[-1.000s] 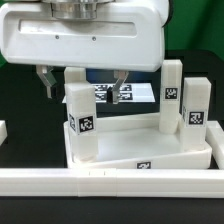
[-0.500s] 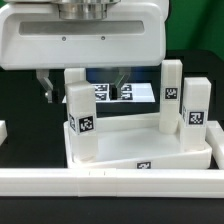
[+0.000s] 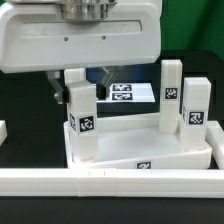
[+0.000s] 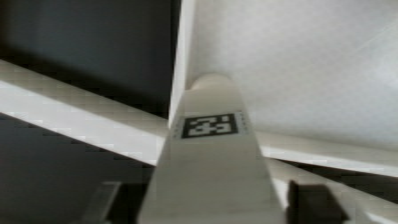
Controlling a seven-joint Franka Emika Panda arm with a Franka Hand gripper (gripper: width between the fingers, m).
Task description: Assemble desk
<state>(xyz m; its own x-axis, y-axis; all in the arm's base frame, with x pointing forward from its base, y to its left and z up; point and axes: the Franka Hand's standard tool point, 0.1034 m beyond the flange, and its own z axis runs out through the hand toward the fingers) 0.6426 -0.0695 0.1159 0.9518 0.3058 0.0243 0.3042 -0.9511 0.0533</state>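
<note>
The desk's white tabletop [image 3: 140,160] lies on the black table with white block legs standing in its corners. The back-left leg [image 3: 82,118] and the two right legs [image 3: 172,92] [image 3: 195,108] stand free. My gripper [image 3: 78,86] hangs over the front-left leg [image 3: 75,78], one finger on each side of it and closing on it. In the wrist view this tagged leg [image 4: 214,125] runs up between my gripper [image 4: 210,205], both dark pads standing clear of its sides. Beyond it shows the tabletop's white floor [image 4: 302,70].
The marker board [image 3: 128,92] lies flat behind the tabletop. A long white rail [image 3: 110,182] crosses the front edge of the table. A small white piece [image 3: 3,130] shows at the exterior view's left edge. The arm's white housing [image 3: 80,40] fills the upper part.
My fingers have drawn in from wide open toward the sides of the front-left leg. The arm has stayed in place. The tabletop and legs stay put.
</note>
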